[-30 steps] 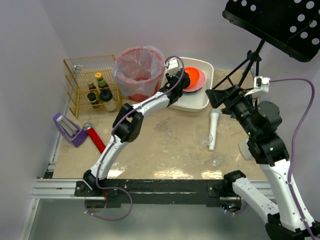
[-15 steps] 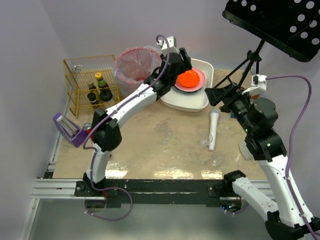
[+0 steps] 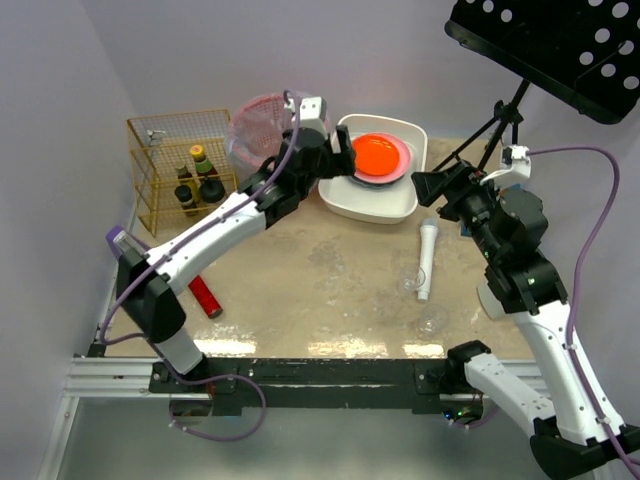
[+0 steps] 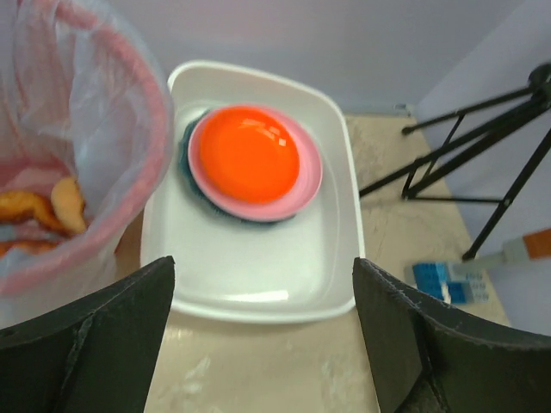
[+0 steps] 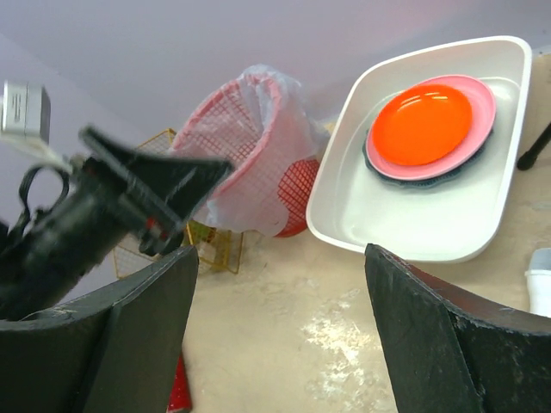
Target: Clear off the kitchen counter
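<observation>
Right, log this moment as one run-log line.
left gripper: open, empty, near white tub; right gripper: open, empty; orange plate: in tub; kitchen counter: holds glasses

kitchen counter: basket back left | bin right of it | tub right again | 3 plates in tub

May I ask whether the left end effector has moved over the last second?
Yes. The left end effector has pulled back leftward from over the white tub to its left rim.
</observation>
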### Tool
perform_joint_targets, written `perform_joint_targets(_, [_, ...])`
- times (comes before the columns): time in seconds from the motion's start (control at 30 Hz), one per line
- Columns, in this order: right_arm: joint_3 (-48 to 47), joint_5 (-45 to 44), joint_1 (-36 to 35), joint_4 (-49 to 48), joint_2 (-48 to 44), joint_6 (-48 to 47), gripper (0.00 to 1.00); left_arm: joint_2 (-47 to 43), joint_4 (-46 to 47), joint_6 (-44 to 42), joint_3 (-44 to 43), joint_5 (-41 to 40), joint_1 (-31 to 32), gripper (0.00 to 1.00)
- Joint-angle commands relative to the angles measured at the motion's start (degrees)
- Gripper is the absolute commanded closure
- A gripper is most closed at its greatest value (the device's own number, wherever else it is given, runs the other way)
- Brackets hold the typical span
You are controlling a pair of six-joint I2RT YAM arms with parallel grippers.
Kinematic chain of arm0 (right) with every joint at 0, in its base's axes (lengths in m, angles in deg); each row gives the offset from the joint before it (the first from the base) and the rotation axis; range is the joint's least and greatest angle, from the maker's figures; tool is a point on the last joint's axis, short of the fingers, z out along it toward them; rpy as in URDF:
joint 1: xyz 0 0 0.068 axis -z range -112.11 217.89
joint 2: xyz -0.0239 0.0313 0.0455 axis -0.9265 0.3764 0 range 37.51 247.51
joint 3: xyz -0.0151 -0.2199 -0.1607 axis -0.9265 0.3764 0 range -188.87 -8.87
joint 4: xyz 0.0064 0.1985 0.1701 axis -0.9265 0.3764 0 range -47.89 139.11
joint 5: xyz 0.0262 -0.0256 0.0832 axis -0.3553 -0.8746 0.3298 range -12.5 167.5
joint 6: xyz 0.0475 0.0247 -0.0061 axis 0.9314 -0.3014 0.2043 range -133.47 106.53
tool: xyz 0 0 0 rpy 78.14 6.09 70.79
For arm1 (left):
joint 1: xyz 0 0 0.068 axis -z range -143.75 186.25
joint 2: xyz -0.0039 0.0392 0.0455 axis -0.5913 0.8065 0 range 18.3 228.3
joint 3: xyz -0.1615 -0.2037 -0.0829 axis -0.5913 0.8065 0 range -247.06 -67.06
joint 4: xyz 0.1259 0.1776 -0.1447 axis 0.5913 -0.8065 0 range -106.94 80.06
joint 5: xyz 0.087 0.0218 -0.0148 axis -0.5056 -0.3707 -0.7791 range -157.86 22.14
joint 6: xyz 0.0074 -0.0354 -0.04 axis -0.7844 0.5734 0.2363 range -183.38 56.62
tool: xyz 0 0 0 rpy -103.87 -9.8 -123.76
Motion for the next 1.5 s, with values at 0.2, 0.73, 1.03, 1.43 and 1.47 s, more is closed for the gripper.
perform_joint_targets(0.2, [-2.1,-3.3,0.2,0.1,-0.1,1.3,0.18,-7.5,7.5,3.4,25.3,18.3,4.6,0.11])
perform_joint_targets(0.73, [-2.6,-4.5,0.1,2.6,-2.1,2.4,0.18,8.3,13.6,9.3,21.0,22.5,13.6,0.03])
perform_joint_targets(1.03, [-2.6,-4.4,0.1,2.8,-2.3,2.3,0.18,12.2,13.4,9.5,18.0,24.4,15.7,0.03])
perform_joint_targets(1.43, [-1.5,-4.0,0.1,3.3,-3.1,2.1,0.18,17.3,8.2,8.9,13.5,19.3,17.4,0.22])
perform_joint_targets(1.47, [-1.5,-3.9,0.1,3.3,-3.2,2.1,0.18,18.0,7.6,8.7,12.6,18.5,17.8,0.23])
